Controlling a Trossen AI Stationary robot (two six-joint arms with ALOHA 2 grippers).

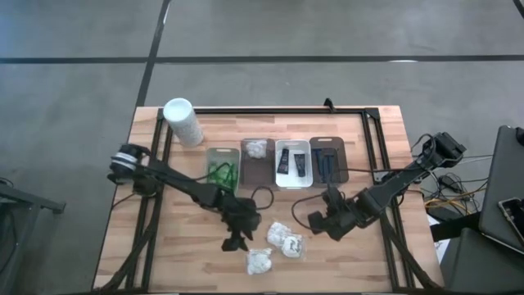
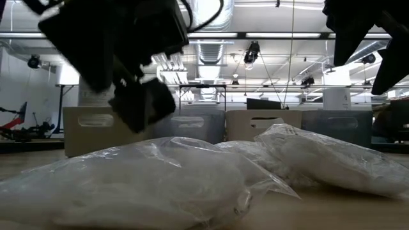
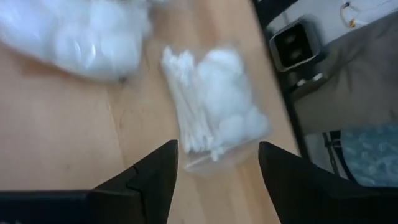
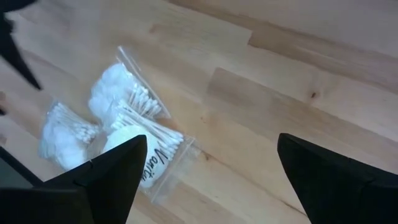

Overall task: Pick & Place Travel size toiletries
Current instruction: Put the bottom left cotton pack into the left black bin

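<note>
Three white crinkly packets of cotton swabs and pads lie flat on the wooden table near its near edge: one point(image 1: 259, 260), and two that touch each other point(image 1: 278, 233) point(image 1: 293, 244). My left gripper point(image 1: 238, 240) is open above the table, just left of them. In its wrist view point(image 3: 217, 146) the nearest packet point(image 3: 214, 109) lies ahead of the fingertips. My right gripper point(image 1: 317, 221) is open wide to the right of the packets; its wrist view point(image 4: 211, 140) shows all three of them point(image 4: 134, 134) point(image 4: 65, 134). In the low view the packets point(image 2: 140, 185) point(image 2: 319, 160) fill the foreground.
Four trays stand in a row at mid-table: one with green bottles point(image 1: 222, 168), one with a white packet point(image 1: 257, 156), one with black tubes point(image 1: 293, 162), one with dark razors point(image 1: 329, 160). A tall white cylinder point(image 1: 183, 121) stands at the far left. A black cable point(image 1: 266, 197) crosses the table.
</note>
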